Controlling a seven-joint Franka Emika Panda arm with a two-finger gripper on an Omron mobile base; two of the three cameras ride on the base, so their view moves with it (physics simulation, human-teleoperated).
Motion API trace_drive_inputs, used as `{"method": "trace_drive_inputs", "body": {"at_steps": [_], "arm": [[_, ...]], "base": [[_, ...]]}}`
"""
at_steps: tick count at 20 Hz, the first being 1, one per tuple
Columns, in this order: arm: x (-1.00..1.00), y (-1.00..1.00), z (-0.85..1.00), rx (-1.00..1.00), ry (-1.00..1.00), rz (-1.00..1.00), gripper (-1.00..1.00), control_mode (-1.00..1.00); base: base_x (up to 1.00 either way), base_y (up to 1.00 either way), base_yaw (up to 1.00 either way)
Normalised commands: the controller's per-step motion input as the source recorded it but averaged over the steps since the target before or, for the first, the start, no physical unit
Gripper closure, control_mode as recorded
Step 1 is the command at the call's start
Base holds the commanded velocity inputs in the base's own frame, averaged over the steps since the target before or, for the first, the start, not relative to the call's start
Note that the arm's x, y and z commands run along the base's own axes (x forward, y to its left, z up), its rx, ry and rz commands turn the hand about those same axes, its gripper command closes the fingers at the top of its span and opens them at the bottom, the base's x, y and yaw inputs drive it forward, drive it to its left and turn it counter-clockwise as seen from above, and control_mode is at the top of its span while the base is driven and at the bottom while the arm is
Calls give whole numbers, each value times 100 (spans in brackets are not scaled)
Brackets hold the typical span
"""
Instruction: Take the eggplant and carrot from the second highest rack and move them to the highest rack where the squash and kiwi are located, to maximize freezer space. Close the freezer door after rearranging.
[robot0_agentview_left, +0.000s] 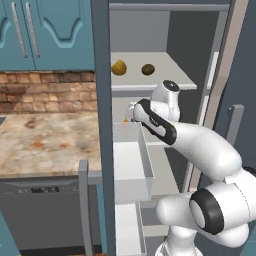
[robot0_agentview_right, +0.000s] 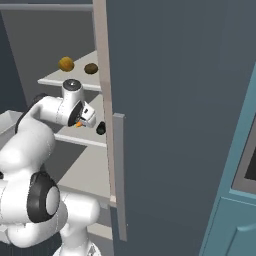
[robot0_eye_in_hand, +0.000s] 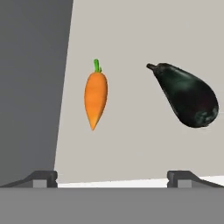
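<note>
The freezer door stands open. On the highest rack sit the yellow-tan squash and the brown kiwi. One rack below, the orange carrot lies beside the near-black eggplant on the pale shelf. My gripper is open and empty, hovering above that shelf. Both vegetables lie ahead of its fingertips, the carrot closer to the middle. From the right base view the gripper is just left of the eggplant, below the squash and kiwi.
White box bins stick out from the open door, left of the racks, close under my arm. The freezer's dark grey side wall bounds the left. The door's grey bar handle is to my left. A stone counter and teal cupboards lie further left.
</note>
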Motion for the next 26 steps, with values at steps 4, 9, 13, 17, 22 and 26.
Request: {"method": "trace_drive_inputs", "body": {"at_steps": [4, 9, 13, 17, 22, 26], "arm": [[31, 15, -20, 0, 0, 0, -100, -100], [31, 15, -12, 0, 0, 0, -100, -100], [37, 16, -11, 0, 0, 0, -100, -100], [30, 16, -23, 0, 3, 0, -100, -100], [23, 17, -22, 0, 7, 0, -100, -100], [23, 15, -17, 0, 7, 0, -100, -100]], "base": [[0, 0, 0], [0, 0, 0], [0, 0, 0], [0, 0, 0], [0, 0, 0], [0, 0, 0]]}}
